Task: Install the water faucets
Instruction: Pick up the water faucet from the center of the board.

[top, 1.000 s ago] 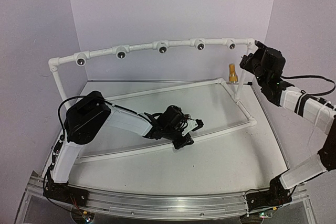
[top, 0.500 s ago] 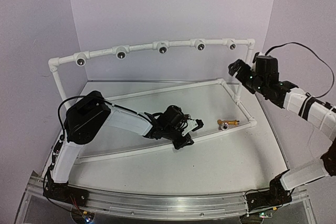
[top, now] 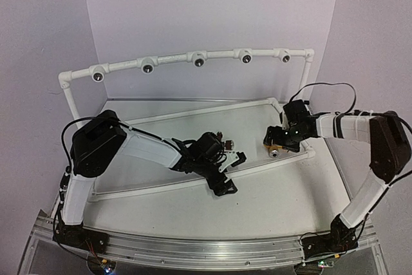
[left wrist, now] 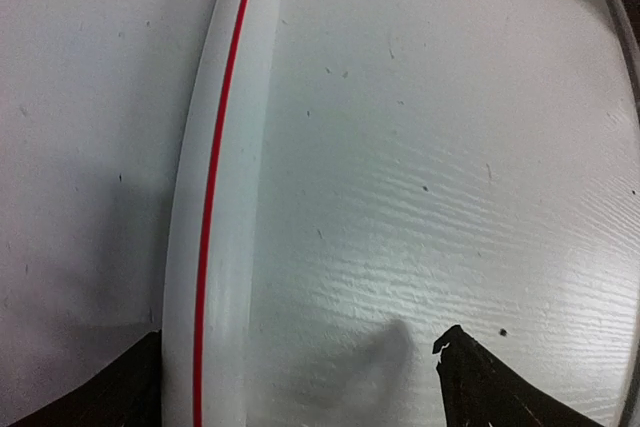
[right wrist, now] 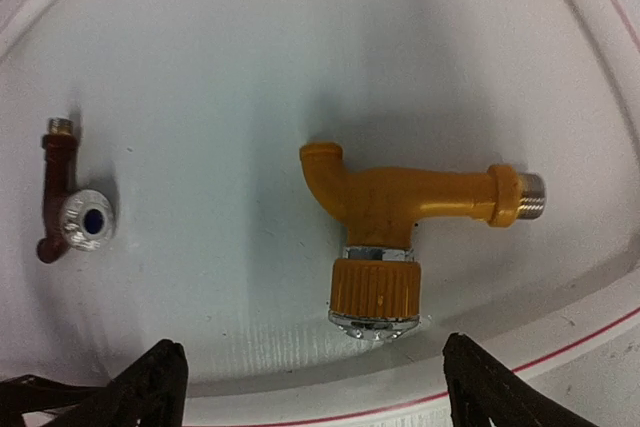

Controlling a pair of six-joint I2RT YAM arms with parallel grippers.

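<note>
The yellow faucet (right wrist: 400, 202) is best gripped across its body rather than the ribbed knob, so that the threaded end is left free for a socket (top: 245, 57). The right gripper (right wrist: 315, 387) is held wide open and empty, and the faucet lies flat on the table (right wrist: 250, 47) just beyond its fingertips, off to the right of their midpoint. The brown faucet (right wrist: 62, 202) lies well apart. The left gripper (left wrist: 300, 387) is also open and empty, beside a pipe (left wrist: 215, 197).

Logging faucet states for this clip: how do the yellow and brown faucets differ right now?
The yellow faucet lies crosswise, silvery threaded end pointing right; the brown faucet runs up-down in the right wrist view. Yellow's knob points toward the bottom edge; brown's blue-dotted silvery cap faces the camera. Yellow looks bigger. Both lie loose on the table, ungripped.
</note>
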